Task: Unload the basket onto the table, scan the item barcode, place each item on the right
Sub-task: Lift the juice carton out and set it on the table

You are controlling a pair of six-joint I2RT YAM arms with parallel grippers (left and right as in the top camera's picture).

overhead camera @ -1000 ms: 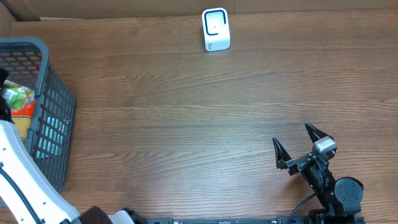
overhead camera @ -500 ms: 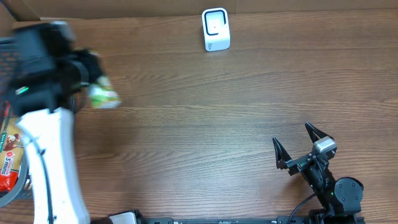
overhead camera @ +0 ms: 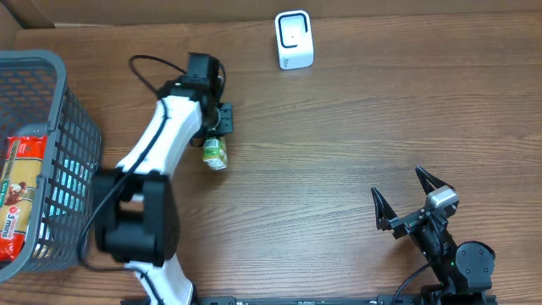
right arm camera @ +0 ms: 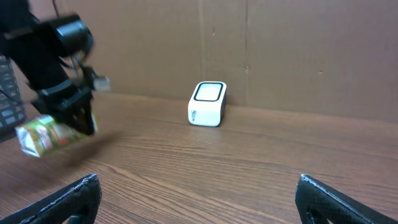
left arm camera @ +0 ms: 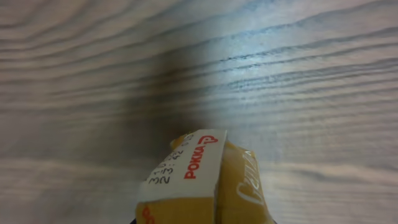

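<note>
Drink carton, green and yellow, left of centre in the overhead frame, clamped in the left gripper over the wooden table, down-left of the white scanner; right gripper, lower right, spread wide, holding nothing. Grey basket, left edge, contains a red-and-yellow packet, both cut off by the frame. Left wrist view: carton fairly sharp, cropped at the bottom edge, "POKKA" lettering legible.

We've got left arm stretched far forward, left tool pointing down, clamped on a carton. Right arm is folded near its base, right tool spread wide, gripping nothing.
</note>
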